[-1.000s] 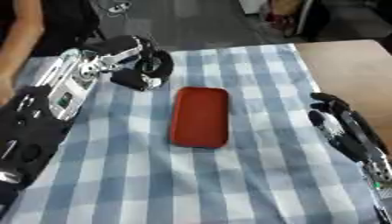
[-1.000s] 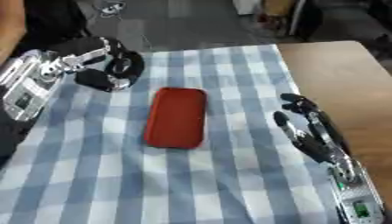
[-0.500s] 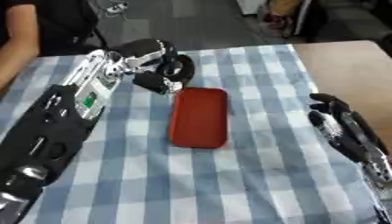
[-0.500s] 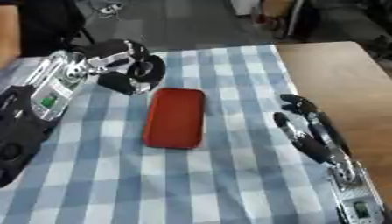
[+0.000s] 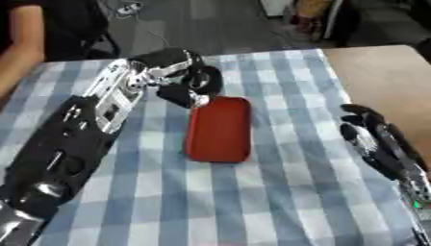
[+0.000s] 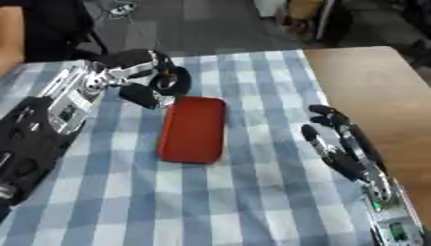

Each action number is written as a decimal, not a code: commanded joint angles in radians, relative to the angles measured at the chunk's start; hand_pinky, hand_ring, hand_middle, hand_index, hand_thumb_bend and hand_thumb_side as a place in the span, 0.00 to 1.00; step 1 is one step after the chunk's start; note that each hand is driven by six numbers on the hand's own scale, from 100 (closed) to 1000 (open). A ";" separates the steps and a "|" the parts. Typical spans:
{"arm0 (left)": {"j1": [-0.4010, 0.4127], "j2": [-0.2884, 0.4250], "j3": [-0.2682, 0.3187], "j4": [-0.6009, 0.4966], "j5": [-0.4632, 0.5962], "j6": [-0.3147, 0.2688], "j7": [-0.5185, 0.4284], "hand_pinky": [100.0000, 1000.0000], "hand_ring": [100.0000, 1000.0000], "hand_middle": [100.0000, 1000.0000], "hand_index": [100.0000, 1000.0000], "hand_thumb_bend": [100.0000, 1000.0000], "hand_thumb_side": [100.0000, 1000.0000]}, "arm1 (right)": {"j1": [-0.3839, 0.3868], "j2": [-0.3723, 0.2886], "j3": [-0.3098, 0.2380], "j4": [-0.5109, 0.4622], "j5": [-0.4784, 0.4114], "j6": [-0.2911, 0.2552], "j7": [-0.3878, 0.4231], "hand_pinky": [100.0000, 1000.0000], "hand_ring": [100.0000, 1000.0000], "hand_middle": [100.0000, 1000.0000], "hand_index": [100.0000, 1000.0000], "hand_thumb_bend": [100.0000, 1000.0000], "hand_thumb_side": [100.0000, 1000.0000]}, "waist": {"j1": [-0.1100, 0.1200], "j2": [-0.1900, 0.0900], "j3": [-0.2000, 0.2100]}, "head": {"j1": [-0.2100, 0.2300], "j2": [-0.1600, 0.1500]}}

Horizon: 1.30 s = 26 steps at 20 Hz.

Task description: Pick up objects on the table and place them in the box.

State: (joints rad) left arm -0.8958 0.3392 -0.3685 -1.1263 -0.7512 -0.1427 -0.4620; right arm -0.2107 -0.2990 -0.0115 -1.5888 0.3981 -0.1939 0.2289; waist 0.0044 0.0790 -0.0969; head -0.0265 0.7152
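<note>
A red flat box with rounded corners lies in the middle of the blue-and-white checked cloth. My left hand hovers at its far left corner, fingers curled round a small dark object with a pale spot; what it is I cannot make out. The object hangs just over the box's upper left edge. My right hand rests open at the right side of the cloth, fingers pointing away, holding nothing.
Bare wooden tabletop shows to the right of the cloth. A person's arm is at the far left edge, touching nothing. Dark floor lies beyond the table's far edge.
My left hand has carried the dark object rightward and nearer, from just left of the red box to its far left corner. The right hand has stayed put.
</note>
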 commanded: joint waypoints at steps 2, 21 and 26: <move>-0.015 -0.024 -0.016 0.007 -0.013 -0.022 -0.010 0.92 0.67 0.41 0.38 0.00 0.58 | -0.019 -0.007 -0.001 -0.013 -0.006 -0.001 0.003 0.89 0.82 0.89 0.91 0.36 0.85 | -0.003 -0.008 -0.003 | 0.007 -0.011; 0.014 -0.026 -0.069 0.000 -0.065 -0.091 -0.072 0.93 0.75 0.61 0.60 0.19 0.62 | -0.017 -0.008 -0.004 -0.013 -0.004 -0.001 0.003 0.89 0.82 0.89 0.91 0.36 0.86 | -0.001 -0.008 -0.001 | 0.008 -0.004; 0.020 -0.022 -0.059 -0.001 -0.094 -0.120 -0.087 0.94 0.81 0.74 0.67 0.60 0.75 | -0.016 -0.009 -0.005 -0.013 -0.004 -0.001 0.002 0.89 0.82 0.89 0.91 0.36 0.86 | -0.002 -0.007 0.002 | 0.011 0.005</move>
State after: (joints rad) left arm -0.8636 0.2952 -0.4363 -1.1090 -0.8360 -0.2527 -0.5470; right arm -0.2138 -0.2984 -0.0117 -1.5887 0.3978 -0.1938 0.2294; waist 0.0043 0.0834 -0.0965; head -0.0253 0.7171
